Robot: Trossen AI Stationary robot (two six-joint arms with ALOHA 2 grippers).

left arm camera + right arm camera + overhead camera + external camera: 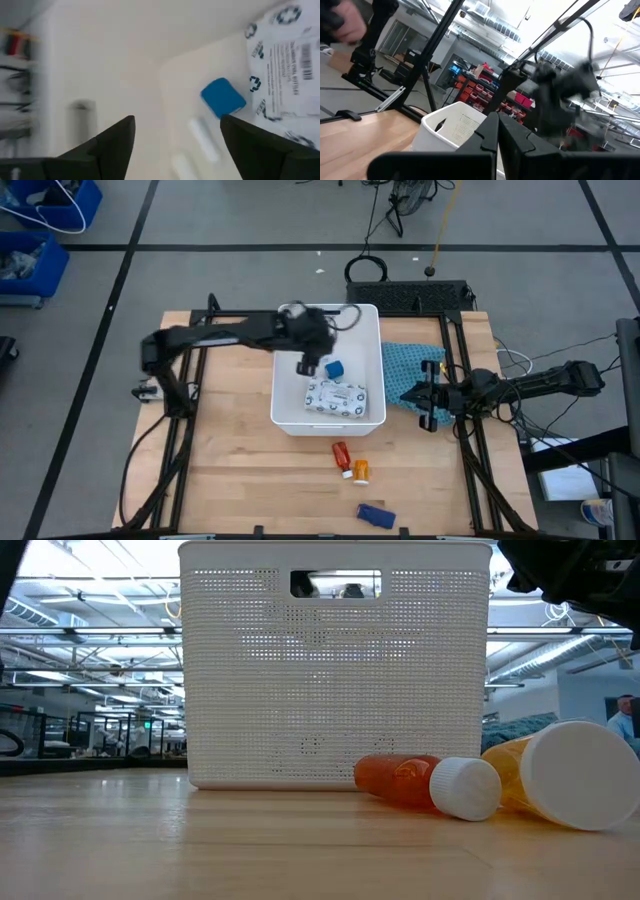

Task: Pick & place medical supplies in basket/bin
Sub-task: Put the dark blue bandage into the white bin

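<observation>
- The left gripper hangs over the inside of the white bin, its fingers spread wide with nothing between them; that stance fits letting an item drop into the tub, not reaching for one.
- Below it, on the bin floor, sit a small blue cube and white tubes, the cube just beside the flat white patterned packet, which lies toward the bin's near side. They lie loose, as dropped things would.
- Three supplies lie on the wooden table, on the near side of the bin: a red bottle, an orange bottle just beside it, and a dark blue flat piece nearer still. By my judgement these remain to be collected.
- The right gripper waits to the right of the bin, over the teal cloth, its fingers closed together and holding nothing, clear of the left arm's path.
</observation>
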